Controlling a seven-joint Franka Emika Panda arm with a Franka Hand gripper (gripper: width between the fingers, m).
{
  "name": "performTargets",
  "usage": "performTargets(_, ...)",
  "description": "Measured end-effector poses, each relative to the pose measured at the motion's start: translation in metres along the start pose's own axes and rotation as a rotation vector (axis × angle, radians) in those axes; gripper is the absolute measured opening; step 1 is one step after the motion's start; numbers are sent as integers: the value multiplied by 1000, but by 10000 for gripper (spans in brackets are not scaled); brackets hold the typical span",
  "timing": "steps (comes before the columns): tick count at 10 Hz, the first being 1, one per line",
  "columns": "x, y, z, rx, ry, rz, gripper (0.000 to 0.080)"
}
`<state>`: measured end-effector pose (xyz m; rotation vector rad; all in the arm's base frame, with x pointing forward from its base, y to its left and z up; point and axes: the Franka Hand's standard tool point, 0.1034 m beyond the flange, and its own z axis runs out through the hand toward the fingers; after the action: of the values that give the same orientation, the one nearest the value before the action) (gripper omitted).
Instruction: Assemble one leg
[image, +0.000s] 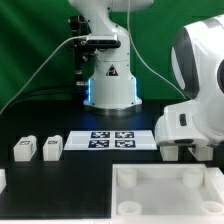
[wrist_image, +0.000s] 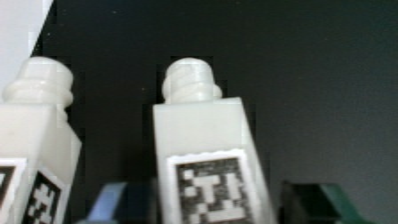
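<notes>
Barely started: gripper (wrist_image: 222, 205) open, fingers either side of one leg (wrist_image: 203, 130), not clamped; second leg (wrist_image: 36, 130) just beside; two spare legs (image: 23, 150) (image: 52, 148) at exterior view's 8 o'clock; tray (image: 160, 195) at 5 o'clock shows nothing fitted, so grab, carry and insert remain.

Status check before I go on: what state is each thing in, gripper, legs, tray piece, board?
gripper: open, straddling one leg, not clamped.
straddled leg: loose, not gripped.
leg beside it: loose, untouched.
two legs at the exterior view's left: loose on the table, away from the gripper.
tray piece: on the table, no leg fitted.
marker board: flat on the table.
</notes>
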<state>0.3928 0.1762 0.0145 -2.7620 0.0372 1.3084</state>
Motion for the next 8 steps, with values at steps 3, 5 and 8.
performTargets(3,0,0,0,0,0,0,288)
performTargets(5,0,0,0,0,0,0,288)
performTargets(8,0,1,-1,0,-1,-3,289)
